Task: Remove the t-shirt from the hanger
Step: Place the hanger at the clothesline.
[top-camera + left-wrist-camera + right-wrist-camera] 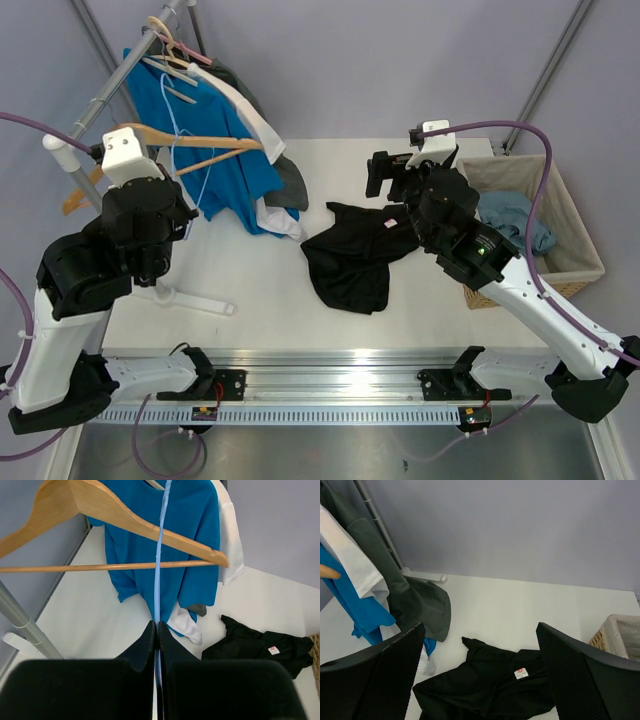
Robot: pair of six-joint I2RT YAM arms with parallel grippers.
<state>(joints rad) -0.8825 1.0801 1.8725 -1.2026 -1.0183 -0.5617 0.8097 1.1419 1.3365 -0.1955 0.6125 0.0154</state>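
A blue t-shirt hangs at the rack on the back left, with a thin light-blue hanger running down in front of it. My left gripper is shut on the lower end of this hanger; in the top view the gripper sits below the shirt. An empty wooden hanger hangs beside it and crosses the left wrist view. A black t-shirt lies crumpled on the table. My right gripper is open and empty above it, and shows in the top view.
The metal rack pole slants at the far left and its white foot lies on the table. White and grey garments hang behind the blue shirt. A wicker basket with blue cloth stands at the right.
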